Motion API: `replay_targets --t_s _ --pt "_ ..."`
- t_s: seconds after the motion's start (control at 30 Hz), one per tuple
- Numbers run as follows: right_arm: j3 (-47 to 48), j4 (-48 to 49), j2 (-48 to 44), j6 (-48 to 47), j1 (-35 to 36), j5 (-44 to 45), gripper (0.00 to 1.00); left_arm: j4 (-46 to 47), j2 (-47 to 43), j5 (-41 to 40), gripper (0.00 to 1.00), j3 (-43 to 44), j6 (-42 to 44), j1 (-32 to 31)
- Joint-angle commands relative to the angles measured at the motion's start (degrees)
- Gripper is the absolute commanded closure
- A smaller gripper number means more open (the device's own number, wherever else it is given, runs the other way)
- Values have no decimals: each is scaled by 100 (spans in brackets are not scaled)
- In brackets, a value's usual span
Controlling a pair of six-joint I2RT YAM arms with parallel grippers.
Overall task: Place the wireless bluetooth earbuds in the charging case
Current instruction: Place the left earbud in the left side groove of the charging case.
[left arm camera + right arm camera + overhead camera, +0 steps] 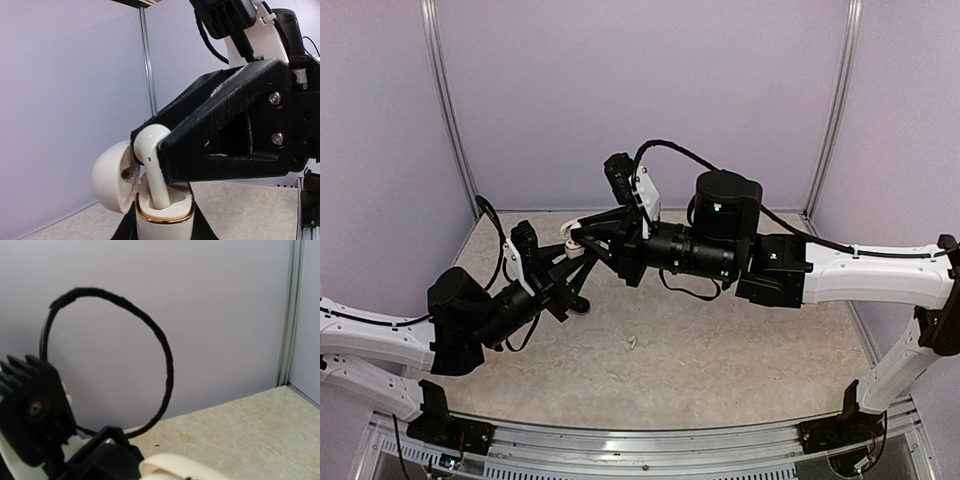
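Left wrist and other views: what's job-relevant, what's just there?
Job:
- white earbud, stem down in the open charging case
- right gripper, pinching the bud
- left gripper, holding the case

Just there:
- black cable loop
- frame post

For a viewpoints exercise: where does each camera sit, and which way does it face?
Top external: high behind left arm and right arm, looking down at the table.
Left wrist: behind left claw, facing charging case; right claw holds earbud.
Right wrist: faces wall, cable loop; own claw unclear.
Shared: top, left wrist show right claw.
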Motion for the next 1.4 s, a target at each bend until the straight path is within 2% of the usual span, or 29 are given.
replay_targets --t_s 0.0,0.2,0.5,0.97,1.17,1.37 --pt "78 175 145 108 64 -5 83 151 17 -25 100 114 63 -60" --pt "100 153 208 159 71 36 83 161 5 -97 100 99 88 -96" --pt "-6 28 156 178 81 133 77 249 -112 -197 100 25 81 -89" --pt "3 -64 -15 -71 81 72 62 257 -112 -126 100 14 6 -64" --pt "-106 -61 -440 -527 81 -112 46 80 -268 -62 100 -99 -186 33" --pt "-228 -279 -838 -828 72 64 37 -105 -479 -2 100 -246 -427 221"
